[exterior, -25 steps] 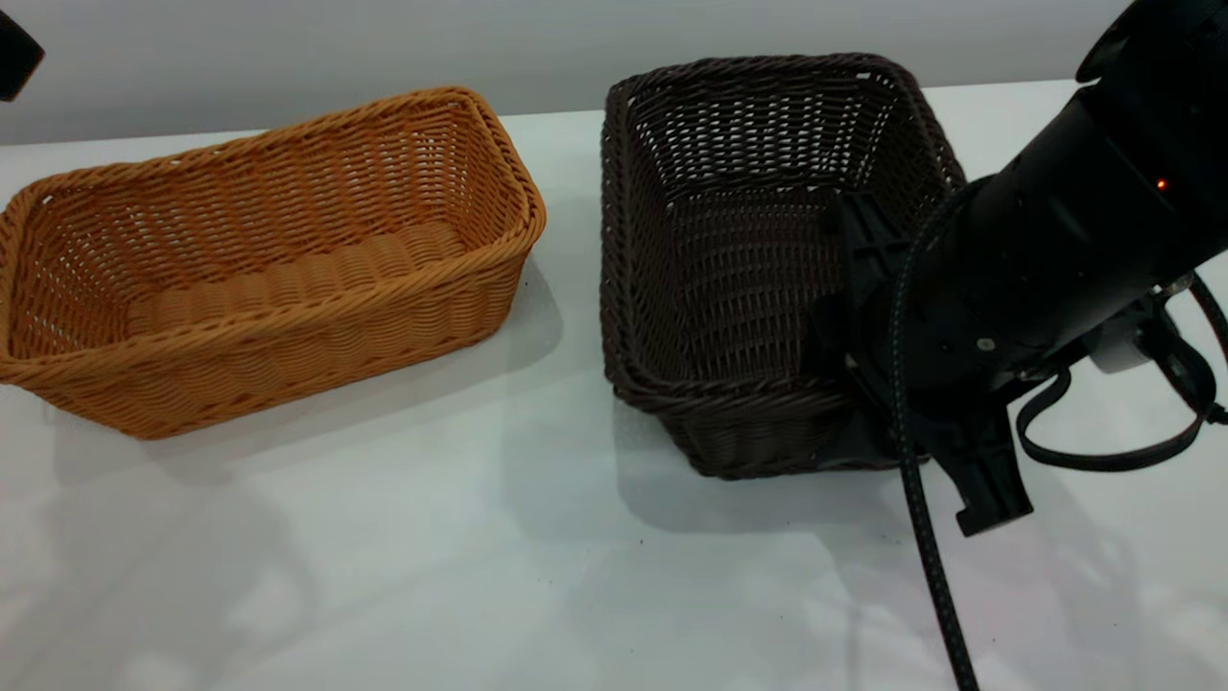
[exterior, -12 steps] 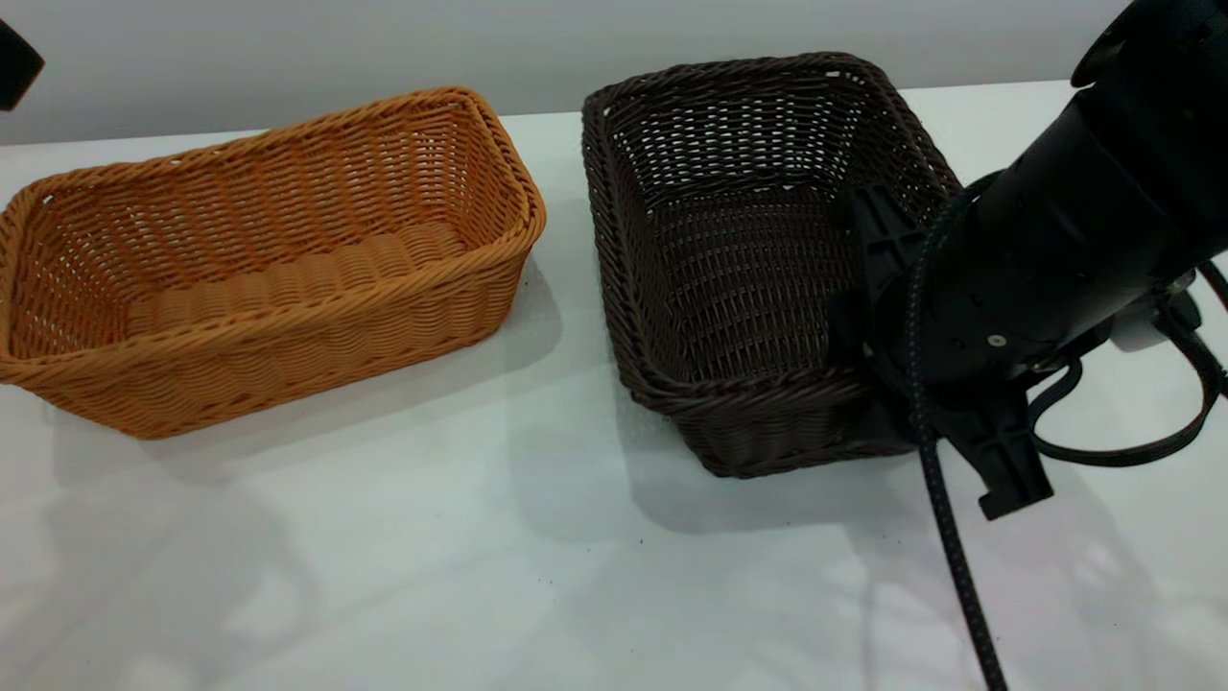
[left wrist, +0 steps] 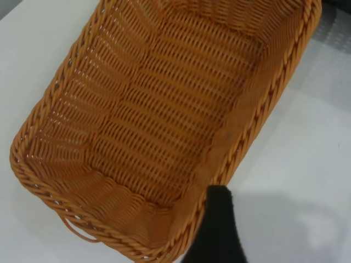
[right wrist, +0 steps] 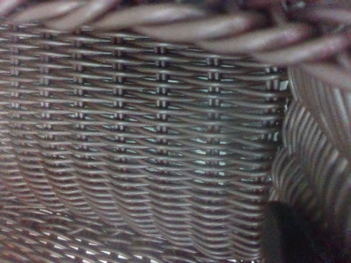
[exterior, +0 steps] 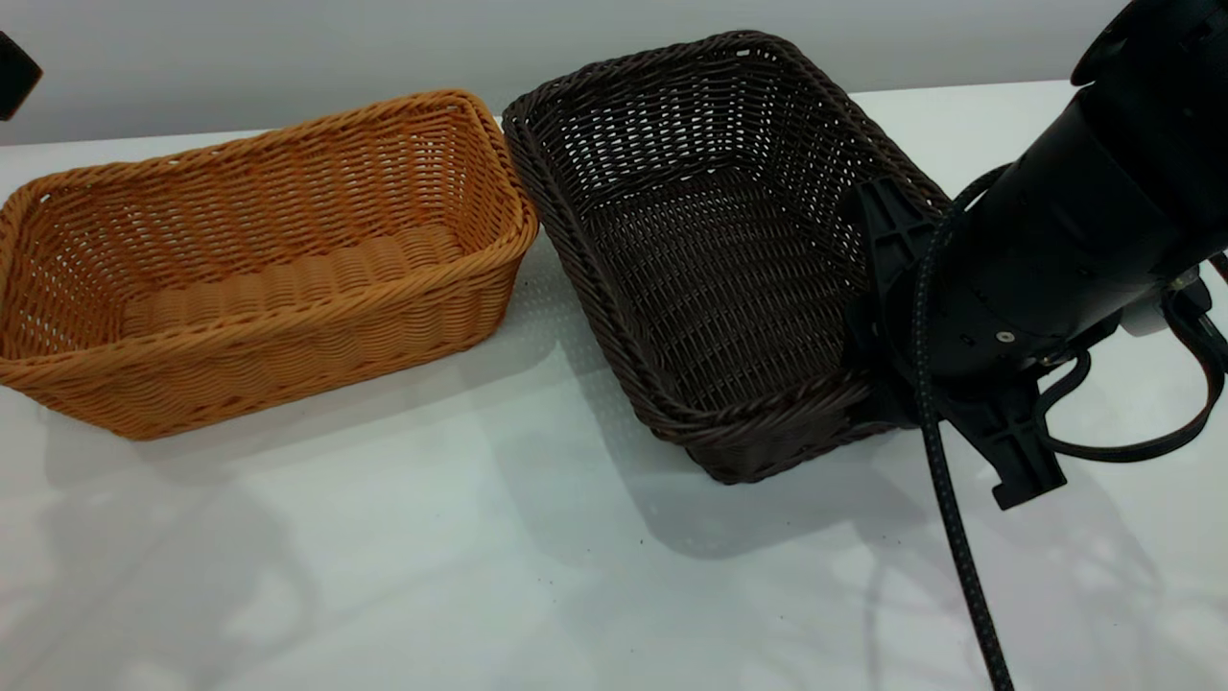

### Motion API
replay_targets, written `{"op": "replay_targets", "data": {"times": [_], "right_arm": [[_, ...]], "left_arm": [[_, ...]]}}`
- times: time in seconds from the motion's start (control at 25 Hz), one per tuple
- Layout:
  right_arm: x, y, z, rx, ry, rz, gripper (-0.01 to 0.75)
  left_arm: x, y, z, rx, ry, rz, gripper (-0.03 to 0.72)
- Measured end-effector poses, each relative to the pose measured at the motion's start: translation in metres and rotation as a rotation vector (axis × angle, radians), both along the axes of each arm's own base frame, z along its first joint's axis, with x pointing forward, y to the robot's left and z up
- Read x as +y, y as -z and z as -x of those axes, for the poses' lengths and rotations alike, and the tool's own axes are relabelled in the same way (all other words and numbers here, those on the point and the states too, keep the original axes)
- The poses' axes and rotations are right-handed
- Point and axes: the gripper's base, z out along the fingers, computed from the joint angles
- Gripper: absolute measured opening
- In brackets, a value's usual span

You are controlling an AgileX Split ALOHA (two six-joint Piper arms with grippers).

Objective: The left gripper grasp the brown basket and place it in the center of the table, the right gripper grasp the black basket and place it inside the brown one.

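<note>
Exterior view | right hand (exterior: 878,317) pinching black basket (exterior: 710,240) wall | basket has lifted, tilted, swung against brown basket (exterior: 259,259) on surface (exterior: 384,576) | nesting looks imminent | left hand (left wrist: 216,230): state unclear, beside brown rim

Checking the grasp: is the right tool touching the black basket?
Touching. Exterior view: right tool straddles the black basket wall, lifting it.

Plain grey wall (exterior: 288,48) behind, soft shadows, possibly overhead light.
</note>
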Motion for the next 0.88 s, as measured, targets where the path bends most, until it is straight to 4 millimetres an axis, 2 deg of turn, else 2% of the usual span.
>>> {"op": "replay_targets", "data": {"times": [0.16, 0.32, 0.68, 0.88], "right_arm": [[-0.009, -0.003, -0.007, 0.001, 0.023, -0.016, 0.119], [-0.029, -0.017, -0.021, -0.059, 0.023, -0.006, 0.119], [-0.070, -0.059, -0.043, -0.213, -0.085, 0.006, 0.119], [-0.079, -0.065, -0.045, -0.253, -0.209, 0.026, 0.119]], "left_arm": [[0.001, 0.008, 0.003, 0.019, 0.000, -0.008, 0.525], [0.003, 0.023, 0.003, 0.034, 0.020, -0.048, 0.525], [-0.001, 0.062, -0.024, 0.130, 0.047, -0.098, 0.525], [-0.003, 0.091, -0.040, 0.180, 0.079, -0.135, 0.525]]}}
